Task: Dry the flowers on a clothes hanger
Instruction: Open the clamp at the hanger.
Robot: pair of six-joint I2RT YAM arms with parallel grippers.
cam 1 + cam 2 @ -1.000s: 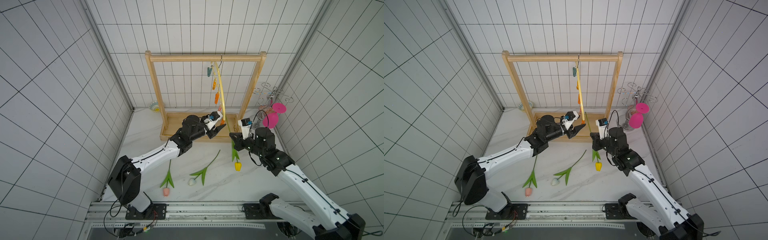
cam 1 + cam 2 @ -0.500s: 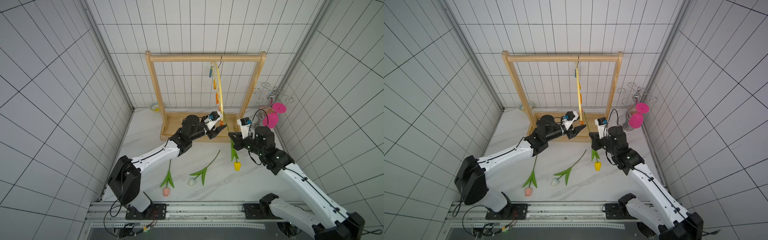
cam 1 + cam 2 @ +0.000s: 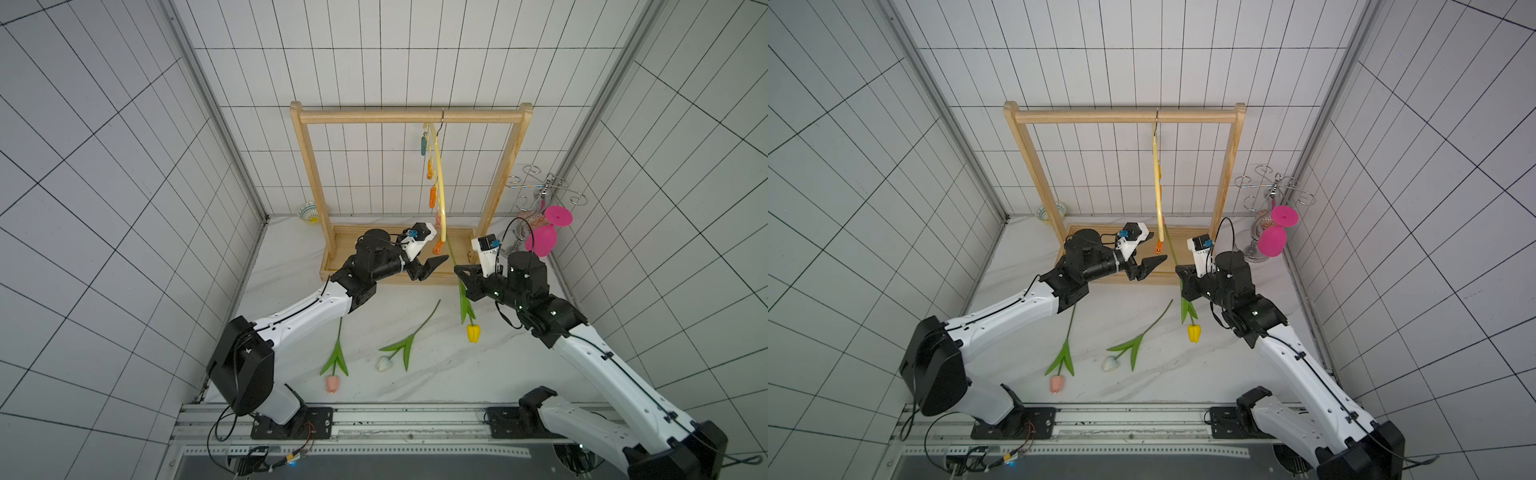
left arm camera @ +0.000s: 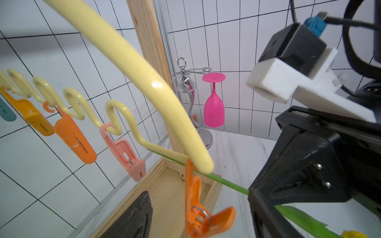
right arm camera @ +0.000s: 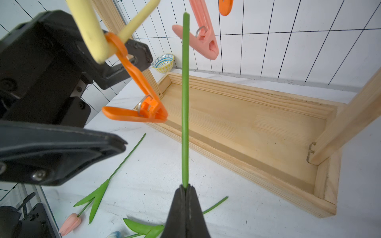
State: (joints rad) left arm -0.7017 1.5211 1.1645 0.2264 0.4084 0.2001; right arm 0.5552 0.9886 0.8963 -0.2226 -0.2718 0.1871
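Your right pincer point(image 3: 459, 271), arm stretched low toward the hanger point(image 3: 441, 183), clamps the yellow tulip's point(image 3: 465, 311) stem — bloom hanging downward. Your left pincer point(image 3: 435, 252) gapes wide, the hanger's end clip point(image 3: 437, 247) between its jaws.

**Q:** From where are the top views taken?

**A:** Both top views are taken from high above the front edge, angled down toward the back wall. The whole worktop point(image 3: 449, 374), the wooden rack point(image 3: 411, 116) and both arms are covered from afar.

**Q:** How are the wrist views set?

**A:** Each is taken at close range. The left wrist view is directed past the clothes hanger point(image 4: 134, 61). The right wrist view is directed along the right end effector point(image 5: 186, 188) and the yellow tulip point(image 5: 185, 103) stem, toward the left end effector point(image 5: 134, 99). The lowest orange clip point(image 4: 198, 206) is shared by both.
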